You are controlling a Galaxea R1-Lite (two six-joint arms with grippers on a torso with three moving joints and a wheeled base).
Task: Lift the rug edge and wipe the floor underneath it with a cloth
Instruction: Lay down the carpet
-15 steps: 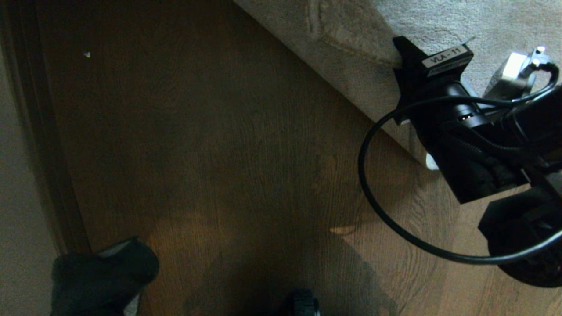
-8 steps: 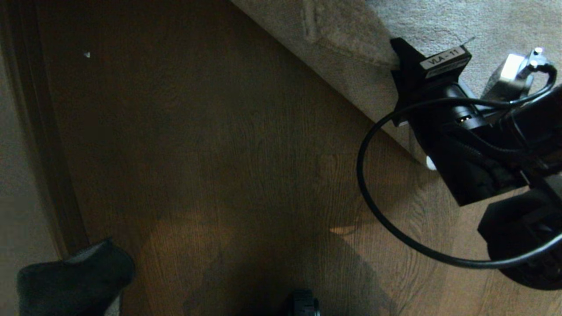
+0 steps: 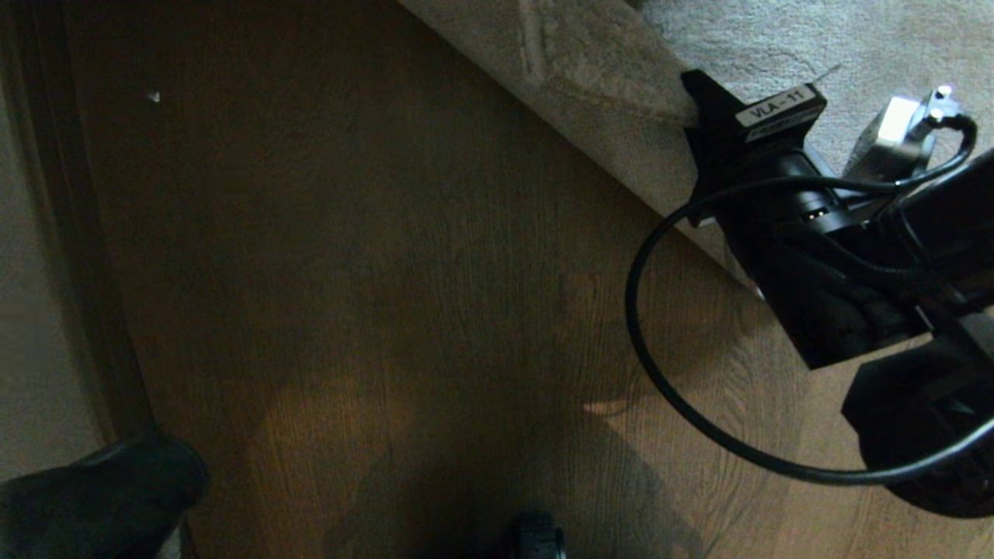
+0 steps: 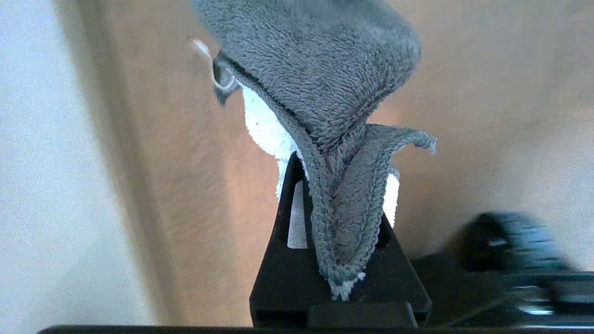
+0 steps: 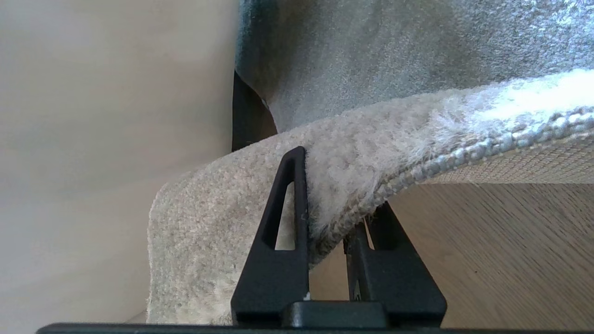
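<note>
Nearest, at the lower left corner of the head view, the left gripper (image 4: 341, 260) is seen clenched on the cloth (image 4: 325, 93), a pinched fold of grey terry with white showing behind; in the head view only a dark lump of cloth (image 3: 101, 497) is made out, cut by the frame edge, held clear of the floor (image 3: 404, 295). The bare wood planks lie between the two arms.

Farther off, at upper right, the right gripper (image 5: 332, 232) is clamped on the rug edge (image 5: 371, 195), one finger on the pile, the other under the backing; the border is held raised, with floor visible beneath it in the right wrist view.

Step judged: lift is done, wiping is not under way; the cloth is well apart from the raised edge. Next move calls for the cloth to be carried across to the gap under the rug and pressed flat on the planks, the lift being kept.

Hidden: how high the edge stands cannot be told; the strip under the rug is in shadow; left arm itself is out of frame
</note>
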